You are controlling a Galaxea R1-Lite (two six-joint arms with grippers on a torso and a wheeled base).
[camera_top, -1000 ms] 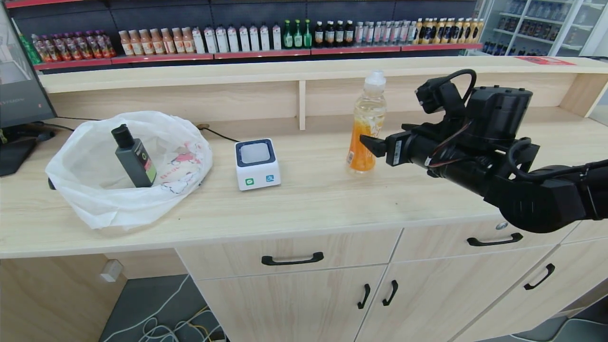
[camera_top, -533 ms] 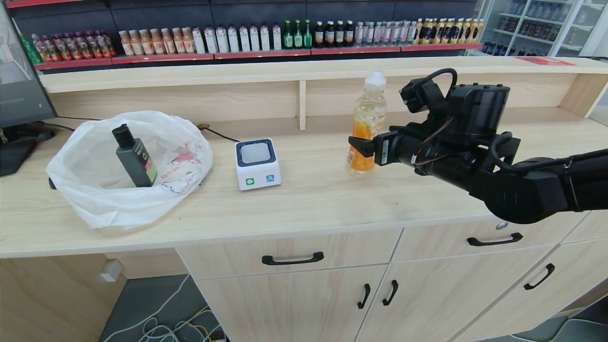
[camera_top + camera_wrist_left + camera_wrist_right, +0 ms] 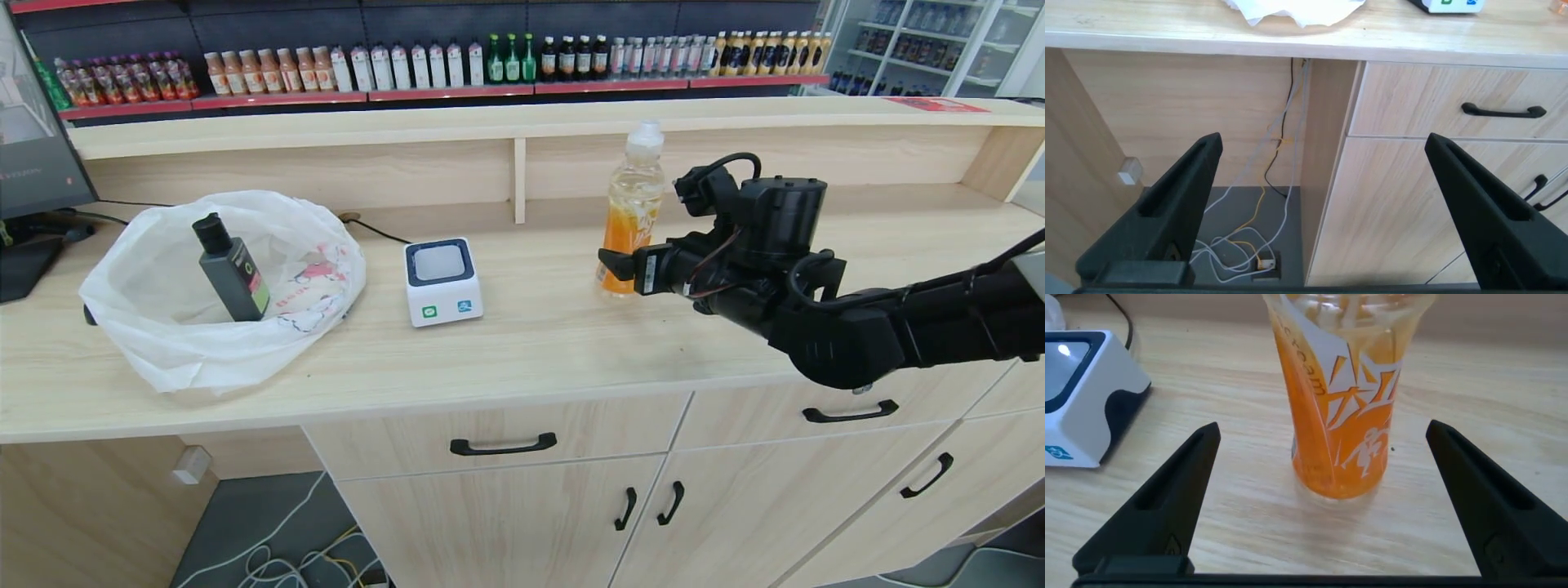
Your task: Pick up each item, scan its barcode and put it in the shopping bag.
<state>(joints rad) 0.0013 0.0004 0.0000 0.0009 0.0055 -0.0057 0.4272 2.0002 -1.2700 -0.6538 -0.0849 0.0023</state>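
Plainly, the right gripper [image 3: 622, 265] stands released at the right of centre of the head view, its two black fingers spread wide and level with the counter, pointing toward the frame's left. Between them, with a gap on each side in the right wrist view, stands the clear plastic drink bottle with orange liquid and a white cap [image 3: 633, 196], upright on the light wooden counter [image 3: 531, 343]. Its long axis is vertical, square across the fingers' line of closing, and the fingers flank its lower orange part without seeming to touch it. The coming move looks to turn on this: the jaws must first move farther forward around the bottle, then shut across its width, low on the body, so the tall top may tip if the hold is slack. Farther left sits the white cube scanner with a dark blue rim [image 3: 442, 282], well apart from the bottle, and beyond it, at centre left, the white plastic shopping bag [image 3: 147, 351] already holding a dark grey bottle [image 3: 231, 269]. The left gripper [image 3: 1323, 143], likewise released, hangs out in front of the counter's edge facing the cabinet front, so the right arm is much the nearer.
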